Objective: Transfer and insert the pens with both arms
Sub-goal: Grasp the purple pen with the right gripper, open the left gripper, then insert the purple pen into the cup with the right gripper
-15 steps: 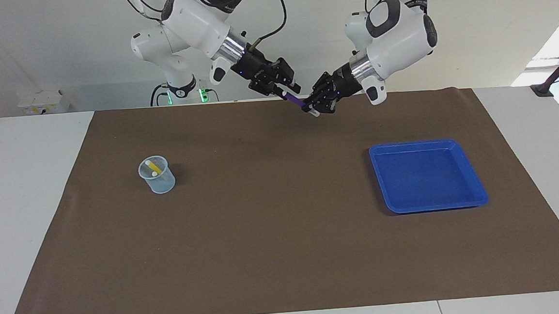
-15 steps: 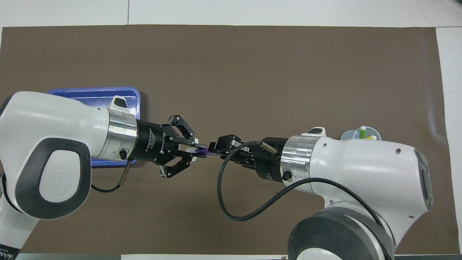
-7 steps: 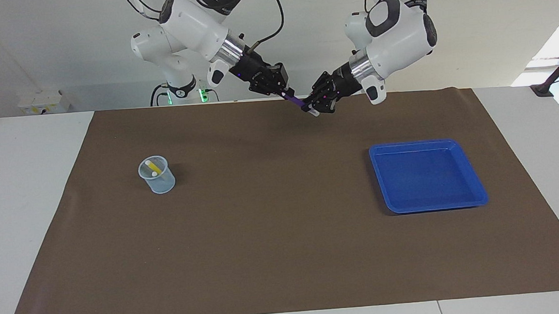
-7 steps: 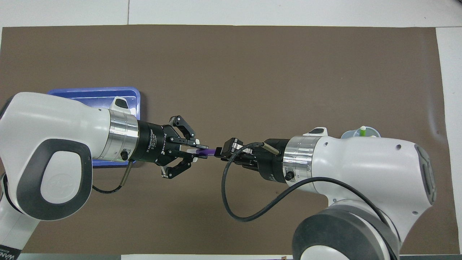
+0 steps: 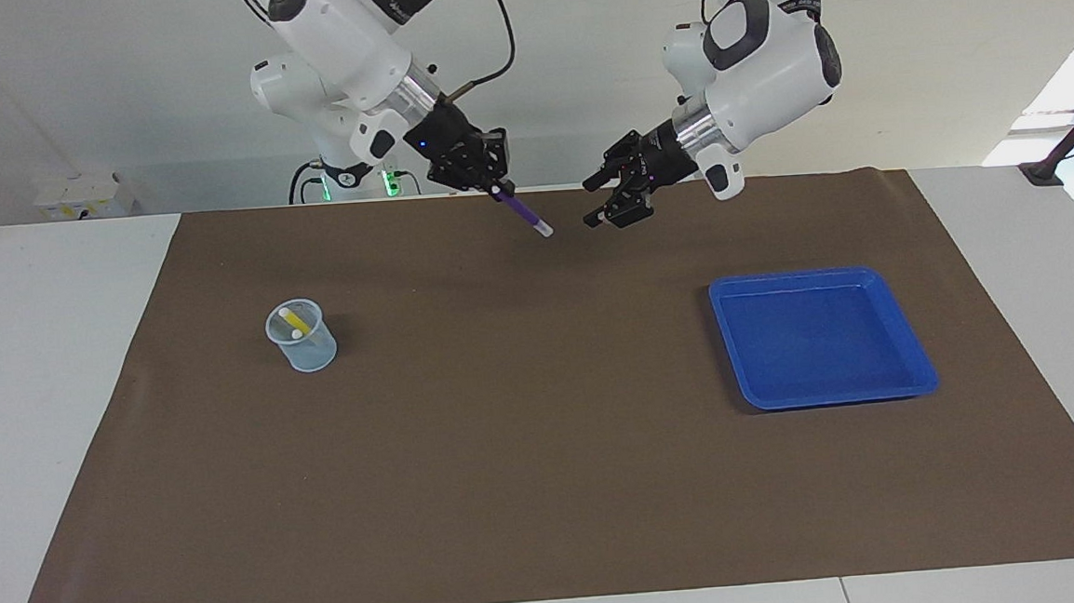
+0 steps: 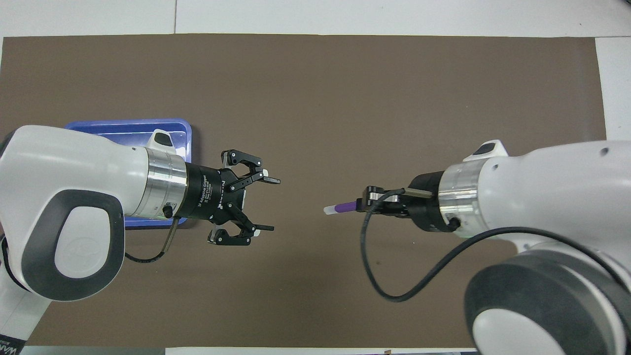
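Right gripper (image 5: 496, 188) pinches purple pen (image 5: 524, 215) above brown mat (image 5: 548, 487); left gripper (image 5: 598, 201) over mat, fingers spread, holds nothing

Blue tray (image 5: 915, 388) and clear cup (image 5: 309, 355) on brown mat (image 5: 548, 487)

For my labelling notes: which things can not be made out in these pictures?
- Cup: overhead view, fully hidden under the right arm.
- Tray: overhead view, largely covered by the left arm.
- Cup's contents besides the yellow pen: facing view, too small.
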`<state>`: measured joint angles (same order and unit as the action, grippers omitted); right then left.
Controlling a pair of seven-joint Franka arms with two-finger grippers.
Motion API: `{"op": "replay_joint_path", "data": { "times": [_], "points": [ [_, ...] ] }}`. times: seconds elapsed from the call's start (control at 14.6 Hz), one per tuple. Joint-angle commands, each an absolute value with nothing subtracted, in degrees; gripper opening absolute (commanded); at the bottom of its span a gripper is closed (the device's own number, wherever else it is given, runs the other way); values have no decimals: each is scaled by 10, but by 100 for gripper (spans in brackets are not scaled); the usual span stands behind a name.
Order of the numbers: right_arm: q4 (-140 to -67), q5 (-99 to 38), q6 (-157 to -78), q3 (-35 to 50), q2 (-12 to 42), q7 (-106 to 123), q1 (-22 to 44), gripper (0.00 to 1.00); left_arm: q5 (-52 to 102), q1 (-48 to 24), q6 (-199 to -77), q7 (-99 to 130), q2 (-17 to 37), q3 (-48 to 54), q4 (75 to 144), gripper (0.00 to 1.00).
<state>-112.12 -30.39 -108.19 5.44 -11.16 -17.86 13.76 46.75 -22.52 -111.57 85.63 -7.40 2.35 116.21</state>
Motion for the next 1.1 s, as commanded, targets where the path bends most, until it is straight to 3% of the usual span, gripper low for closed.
{"op": "replay_joint_path", "data": {
  "times": [0.0, 0.34, 0.69, 1.03],
  "points": [
    [-1083, -225, -995, 58, -93, -25, 51, 0, 429, -231, -1121, 808, -86, 18, 1171, 100],
    [-1102, -15, -988, 58, -95, 210, -12, 0, 363, -225, -1112, 733, -81, 15, 1160, 100],
    [-1189, -7, -1047, 57, -110, 238, -45, 0, 280, -208, -1086, 672, -71, 11, 1143, 100],
    [-1202, 11, -1095, 57, -84, 280, -64, 0, 212, -154, -1031, 594, -70, 11, 1106, 100]
  ]
}}
